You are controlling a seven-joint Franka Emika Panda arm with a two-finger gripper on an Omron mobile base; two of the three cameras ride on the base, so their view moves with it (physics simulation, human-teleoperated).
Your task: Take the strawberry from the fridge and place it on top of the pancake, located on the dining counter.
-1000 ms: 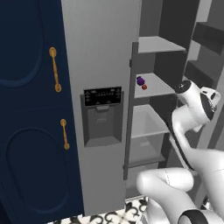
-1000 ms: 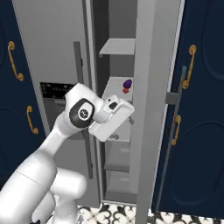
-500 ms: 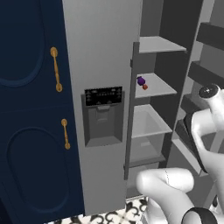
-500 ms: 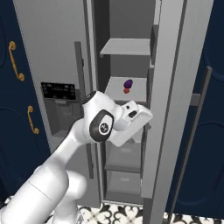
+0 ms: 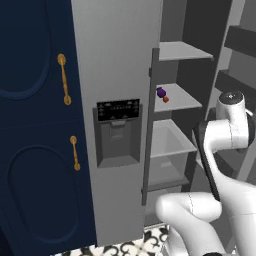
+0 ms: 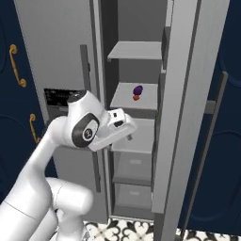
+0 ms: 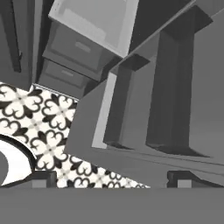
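The fridge (image 5: 115, 60) has its right door (image 6: 183, 94) swung open. On a middle shelf lies the strawberry (image 5: 165, 99), small and red-orange (image 6: 136, 98), right beside a purple round item (image 5: 160, 92). My gripper (image 6: 127, 134) hangs in front of the shelves, below and a little left of the strawberry and well apart from it. In the hand view the gripper (image 7: 113, 179) is open with nothing between its fingertips (image 7: 43, 177); it looks down at the lower drawers (image 7: 70, 57). The pancake and the dining counter are out of view.
Navy cabinets with gold handles (image 5: 63, 80) flank the fridge. The open door's inner bins (image 7: 148, 100) stand close on my right. A clear drawer (image 5: 167, 145) sits below the strawberry's shelf. Patterned floor tiles (image 7: 43, 118) lie below.
The hand swung right toward the open door, then came back left in front of the shelves. Its jaws stayed open; the strawberry has not moved.
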